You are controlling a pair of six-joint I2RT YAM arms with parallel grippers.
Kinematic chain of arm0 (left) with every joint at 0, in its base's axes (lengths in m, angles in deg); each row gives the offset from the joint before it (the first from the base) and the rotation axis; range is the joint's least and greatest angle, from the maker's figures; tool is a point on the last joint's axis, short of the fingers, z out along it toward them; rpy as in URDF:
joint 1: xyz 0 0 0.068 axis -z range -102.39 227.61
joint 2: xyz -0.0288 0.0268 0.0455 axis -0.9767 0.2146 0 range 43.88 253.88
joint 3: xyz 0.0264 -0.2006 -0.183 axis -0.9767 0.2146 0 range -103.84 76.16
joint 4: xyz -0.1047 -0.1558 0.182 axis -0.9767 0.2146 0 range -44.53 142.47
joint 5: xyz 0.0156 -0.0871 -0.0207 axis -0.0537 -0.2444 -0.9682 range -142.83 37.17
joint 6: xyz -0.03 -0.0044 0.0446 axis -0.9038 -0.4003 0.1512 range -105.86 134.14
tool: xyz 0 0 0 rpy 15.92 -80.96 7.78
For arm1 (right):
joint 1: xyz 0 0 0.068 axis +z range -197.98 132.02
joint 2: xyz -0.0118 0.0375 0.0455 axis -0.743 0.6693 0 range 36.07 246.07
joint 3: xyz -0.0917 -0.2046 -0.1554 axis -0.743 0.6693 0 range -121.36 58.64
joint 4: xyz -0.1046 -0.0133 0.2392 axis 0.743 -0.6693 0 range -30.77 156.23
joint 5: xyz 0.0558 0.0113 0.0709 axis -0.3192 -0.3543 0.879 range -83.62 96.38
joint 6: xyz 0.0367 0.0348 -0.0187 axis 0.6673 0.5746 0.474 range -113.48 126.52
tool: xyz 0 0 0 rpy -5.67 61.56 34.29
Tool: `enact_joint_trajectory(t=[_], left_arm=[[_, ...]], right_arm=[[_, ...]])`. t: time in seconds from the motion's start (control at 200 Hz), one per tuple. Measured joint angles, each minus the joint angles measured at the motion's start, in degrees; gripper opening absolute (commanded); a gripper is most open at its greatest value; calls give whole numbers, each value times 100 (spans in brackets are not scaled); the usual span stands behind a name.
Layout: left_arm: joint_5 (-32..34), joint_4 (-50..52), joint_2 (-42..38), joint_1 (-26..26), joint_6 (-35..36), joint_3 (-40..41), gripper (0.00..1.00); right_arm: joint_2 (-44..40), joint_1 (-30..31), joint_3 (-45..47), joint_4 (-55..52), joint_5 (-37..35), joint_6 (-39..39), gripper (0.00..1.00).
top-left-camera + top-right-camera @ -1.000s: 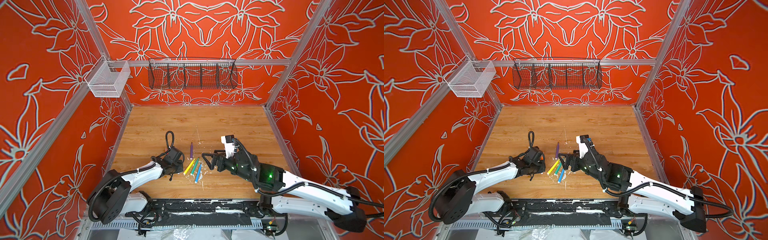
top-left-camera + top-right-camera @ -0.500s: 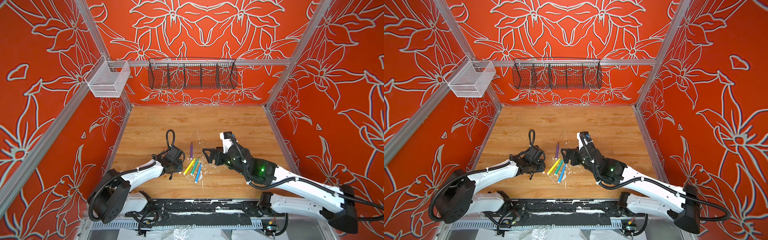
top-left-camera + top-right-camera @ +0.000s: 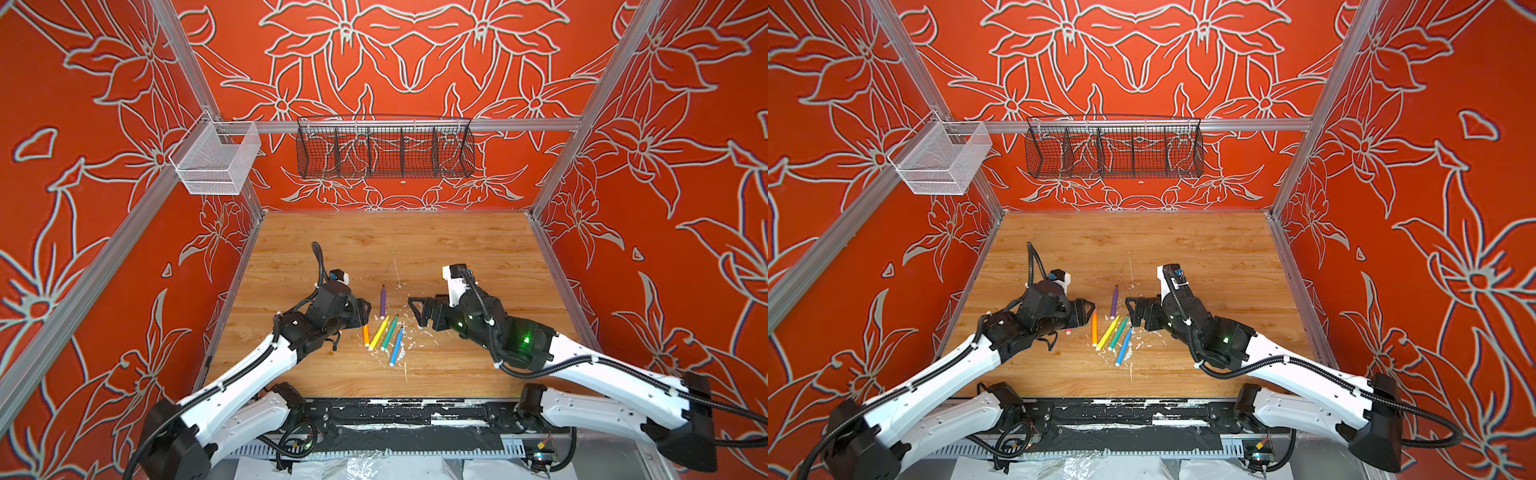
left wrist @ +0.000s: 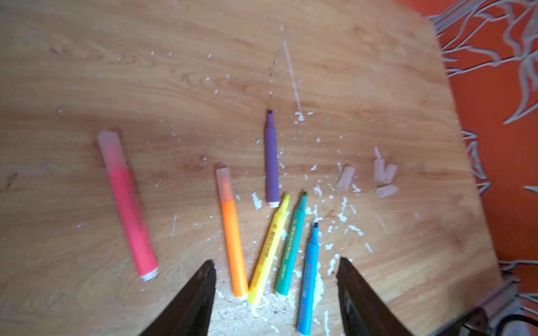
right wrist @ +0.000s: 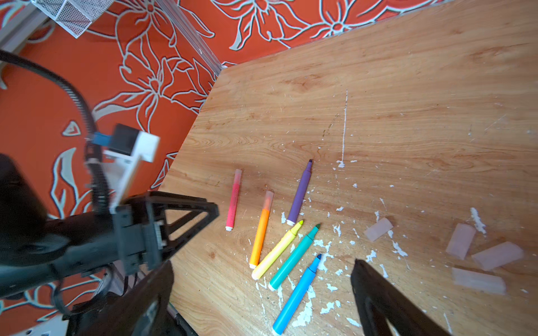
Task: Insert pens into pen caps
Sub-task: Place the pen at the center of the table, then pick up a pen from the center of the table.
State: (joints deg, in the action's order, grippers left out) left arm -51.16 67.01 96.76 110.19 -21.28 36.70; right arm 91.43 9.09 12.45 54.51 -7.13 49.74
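Observation:
Six pens lie on the wooden table (image 3: 457, 249). The pink pen (image 4: 128, 203) and the orange pen (image 4: 231, 232) each wear a translucent pen cap. The purple (image 4: 272, 163), yellow (image 4: 269, 253), green (image 4: 291, 247) and blue (image 4: 308, 279) pens are uncapped. Several loose pen caps (image 5: 461, 240) lie beside them, on the right arm's side. My left gripper (image 4: 275, 261) hovers open above the pens' white ends and holds nothing. Facing it across the pens (image 3: 386, 332), my right gripper (image 5: 262, 263) is wide open and empty.
White paint flecks (image 4: 343, 216) litter the wood around the pens. A black wire basket (image 3: 384, 151) hangs on the back wall and a white mesh basket (image 3: 216, 160) on the left rail. Orange patterned walls enclose the table on three sides.
My left gripper's jaws have gone from shut to open. The right arm has barely moved, still open.

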Motion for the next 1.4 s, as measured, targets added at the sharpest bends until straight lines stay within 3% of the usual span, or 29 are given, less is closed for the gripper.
enact_joint_trajectory(t=[0.17, 0.485, 0.871, 1.236, 1.401], left_arm=[[-365, -258, 50, 20, 79, -28, 58], [-411, -313, 1908, 717, 234, -721, 54], [-256, -299, 3464, 767, 352, -1276, 43], [787, 94, 4566, 741, 330, -2157, 40], [977, 229, 4996, 688, 365, -2535, 34]], right_arm=[[-149, -264, 195, -55, -109, -59, 97], [42, -837, 577, -140, -63, -61, 97], [236, -1027, 857, -258, 2, -81, 95], [238, -1051, 903, -258, 140, -83, 92], [229, -1051, 903, -262, 203, -83, 92]])
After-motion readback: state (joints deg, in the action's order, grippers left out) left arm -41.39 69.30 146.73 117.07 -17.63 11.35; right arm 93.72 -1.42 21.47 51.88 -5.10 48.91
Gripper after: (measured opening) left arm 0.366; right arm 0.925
